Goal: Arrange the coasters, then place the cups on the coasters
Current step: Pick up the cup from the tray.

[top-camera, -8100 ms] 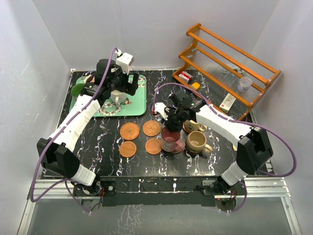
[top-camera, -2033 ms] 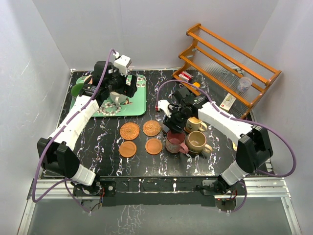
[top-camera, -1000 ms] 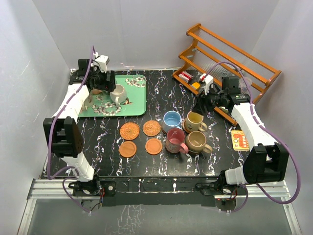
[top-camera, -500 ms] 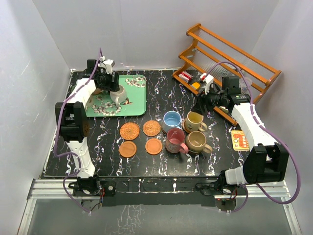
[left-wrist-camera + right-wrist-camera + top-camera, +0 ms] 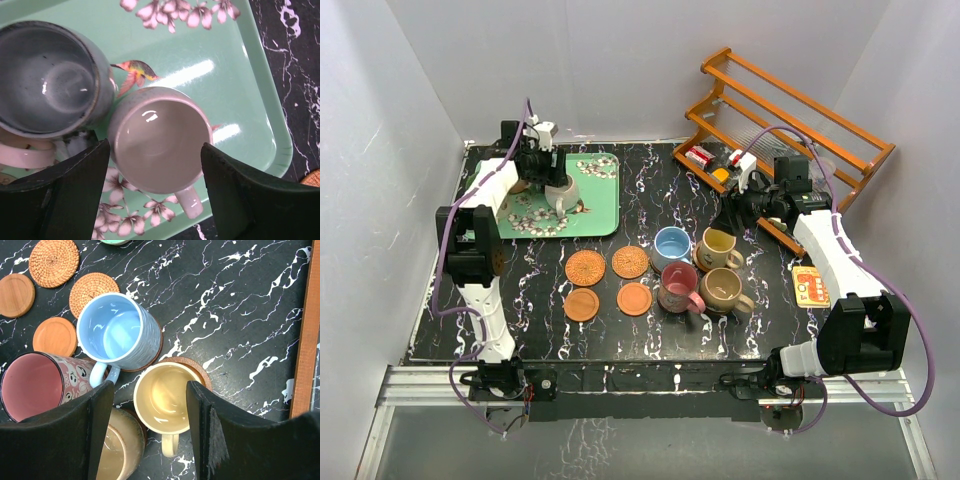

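The left gripper (image 5: 155,147), already over the tray half a second ago, is now straddling the white mug (image 5: 160,140) on it; whether it is clamping, I cannot tell. The right gripper (image 5: 150,385) is staying put, jaws apart and empty, above the yellow-cream mug (image 5: 117,330), which is sitting on a coaster (image 5: 156,352). The card's (image 5: 810,285) print is too small to read.

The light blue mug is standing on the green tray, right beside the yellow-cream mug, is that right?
Not quite. The light blue mug stands on a dark coaster on the black marbled table, not on the green tray, as the right wrist view shows. It is indeed right beside the yellow-cream mug.
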Controlling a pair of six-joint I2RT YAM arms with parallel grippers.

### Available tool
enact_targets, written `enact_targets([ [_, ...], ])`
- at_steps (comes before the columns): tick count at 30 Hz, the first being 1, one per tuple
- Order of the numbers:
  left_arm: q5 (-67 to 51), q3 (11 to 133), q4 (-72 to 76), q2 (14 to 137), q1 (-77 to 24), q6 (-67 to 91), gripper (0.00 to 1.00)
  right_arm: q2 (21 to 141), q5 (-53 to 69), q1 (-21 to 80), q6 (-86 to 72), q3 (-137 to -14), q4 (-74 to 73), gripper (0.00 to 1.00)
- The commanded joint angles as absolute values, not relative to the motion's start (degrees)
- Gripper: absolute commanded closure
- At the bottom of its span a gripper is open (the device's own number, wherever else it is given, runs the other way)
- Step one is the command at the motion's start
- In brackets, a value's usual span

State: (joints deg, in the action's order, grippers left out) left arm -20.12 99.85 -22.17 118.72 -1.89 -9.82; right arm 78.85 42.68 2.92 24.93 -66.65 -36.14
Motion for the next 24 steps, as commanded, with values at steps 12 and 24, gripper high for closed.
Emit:
enact_targets([
  [12,-28.96,91.97,-28.00,110.26,-5.55,-8.12,0.29,78.84,44.12,2.64,24.87,-66.53,-34.50,0.41],
  [24,-23.87,90.03,-27.67,105.31,-7.43,-11.34,0.30,79.63,44.38,2.72,25.13,-66.62,-34.90,0.41],
])
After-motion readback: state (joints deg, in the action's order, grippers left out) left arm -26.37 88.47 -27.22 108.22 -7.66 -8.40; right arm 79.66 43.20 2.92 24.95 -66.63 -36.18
